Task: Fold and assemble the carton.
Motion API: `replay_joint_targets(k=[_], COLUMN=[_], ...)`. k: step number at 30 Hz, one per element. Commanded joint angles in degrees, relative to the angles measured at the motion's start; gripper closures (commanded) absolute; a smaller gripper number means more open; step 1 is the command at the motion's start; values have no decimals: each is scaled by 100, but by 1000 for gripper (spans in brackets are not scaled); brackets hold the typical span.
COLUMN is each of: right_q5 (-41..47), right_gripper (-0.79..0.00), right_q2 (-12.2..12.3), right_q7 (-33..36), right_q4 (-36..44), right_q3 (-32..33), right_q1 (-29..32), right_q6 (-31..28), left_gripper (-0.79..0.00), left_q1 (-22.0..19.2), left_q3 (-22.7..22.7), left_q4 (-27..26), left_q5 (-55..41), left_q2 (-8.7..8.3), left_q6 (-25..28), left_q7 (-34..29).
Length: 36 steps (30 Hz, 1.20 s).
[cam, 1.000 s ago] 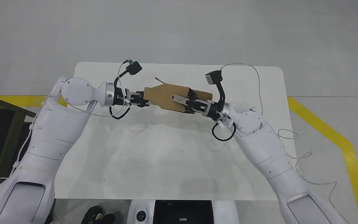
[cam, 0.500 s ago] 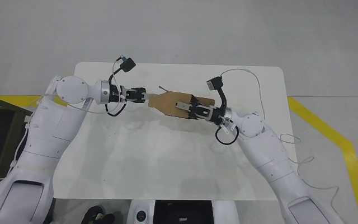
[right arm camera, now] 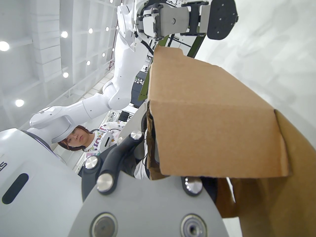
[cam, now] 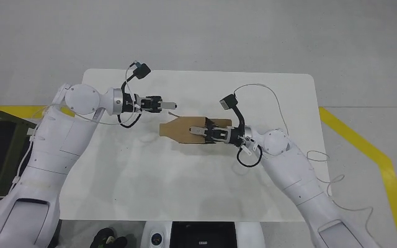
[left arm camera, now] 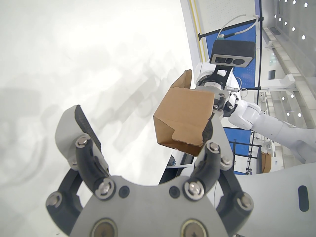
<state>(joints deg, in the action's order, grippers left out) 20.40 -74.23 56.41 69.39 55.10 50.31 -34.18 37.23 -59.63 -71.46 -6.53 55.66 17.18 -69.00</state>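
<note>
- The brown carton (cam: 180, 128) is held over the white table (cam: 124, 180), near its middle.
- One end of the carton is gripped by the right gripper (cam: 200, 131). Its jaws are closed tight on a carton wall, and one finger is laid along the top side.
- In the right wrist view, the carton (right arm camera: 209, 124) is seen very close, with a fold line running across it.
- The left gripper (cam: 167, 105) is found near the other end of the carton, but the carton is not touched by it. Its jaws are spread wide apart, and nothing is held between them.
- In the left wrist view, the left gripper (left arm camera: 144, 122) is pointed toward the carton (left arm camera: 182, 114). A small flap is folded over the near end, and another flap is seen sticking out at the far end.
- In the right wrist view, the left gripper (right arm camera: 212, 18) is seen past the carton's far edge, with one round black pad turned to the camera.
</note>
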Motion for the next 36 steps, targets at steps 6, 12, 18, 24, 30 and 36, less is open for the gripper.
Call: replay_joint_targets(k=[6,12,18,24,30,36], right_q5=[-82,-80,-91,-115,-119,-104], right_gripper=[0,0,0,0,0,0], right_q2=[15,24,15,-13,-31,-41], right_q7=[-198,-329,-359,-424,-432,-448], right_q4=[-29,76,141,157,117,89], right_q3=[115,187,168,105,60,49], right_q1=[-20,7,-7,-69,-113,-123], right_q6=[-91,-146,-167,-217,-249,-268], left_gripper=[-785,-785,-785,-785,-785,-785], left_q1=[37,103,183,214,230,225], left_q3=[-36,-34,-20,-32,-50,-45], left_q4=[-46,-186,-330,-419,-420,-410], left_q5=[-10,-43,-48,-55,-80,-125], left_q2=[-19,-33,-45,-56,-64,-63], left_q6=[12,12,-14,-31,-33,-46], left_q7=[-54,-151,-197,-219,-213,-203])
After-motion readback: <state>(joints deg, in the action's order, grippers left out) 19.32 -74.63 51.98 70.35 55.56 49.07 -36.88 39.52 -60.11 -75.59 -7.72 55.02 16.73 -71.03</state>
